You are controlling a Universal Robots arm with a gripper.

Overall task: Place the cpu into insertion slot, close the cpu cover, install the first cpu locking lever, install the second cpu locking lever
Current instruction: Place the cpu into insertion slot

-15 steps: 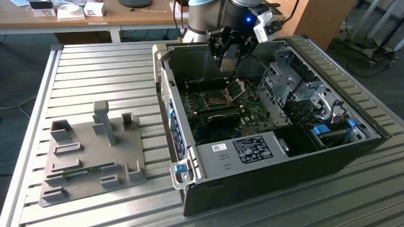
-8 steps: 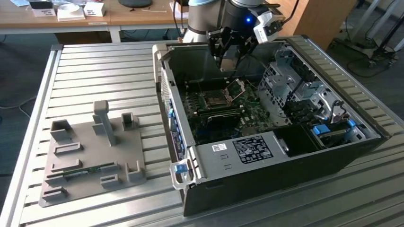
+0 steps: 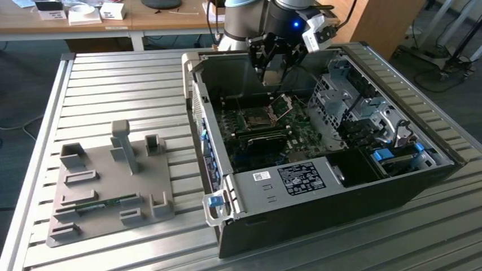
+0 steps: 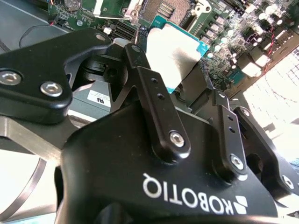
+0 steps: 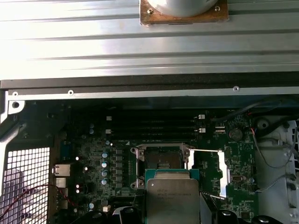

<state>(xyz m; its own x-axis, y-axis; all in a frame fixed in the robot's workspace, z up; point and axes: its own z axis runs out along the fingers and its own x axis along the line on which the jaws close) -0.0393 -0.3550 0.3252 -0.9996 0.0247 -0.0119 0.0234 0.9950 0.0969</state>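
Silvery-grey metal top, teal-green edge: the small flat square cpu (image 4: 174,51) is clamped between the black metal fingers (image 4: 140,65) of the black gripper (image 4: 173,70). There is one finger on each side, drawn in narrow on the chip's edges.

In the first wrist view the cpu (image 5: 173,198) hangs flat, top face to the camera, above the green motherboard (image 5: 84,154). It is just beside the square dark insertion slot (image 5: 163,158) with its metal rim, and not seated in it. The insertion slot (image 4: 163,8) is bare, with its contact field showing in both wrist views.

The thin silver metal cpu cover (image 5: 225,172), a frame with a big window cut-out, is swung up off the slot on its hinge. Green board shows through the window. A row of long black memory slots (image 5: 154,126) lies on the far side of the slot from the chip.

In the exterior view the gripper (image 3: 275,56) hangs from the grey robot arm (image 3: 241,17) over the open dark computer case (image 3: 316,192), near its far wall. Below it the cpu cover (image 3: 281,106) stands tilted beside the insertion slot (image 3: 254,117).

The case lies on its side on the slatted silver metal counter (image 3: 113,84). At the exterior view's left, well apart from the case, sits a grey plastic fixture plate (image 3: 113,180) with upright posts. A long green memory stick (image 3: 94,206) lies in one of its holders. A wooden desk (image 3: 113,22) stands behind the counter.
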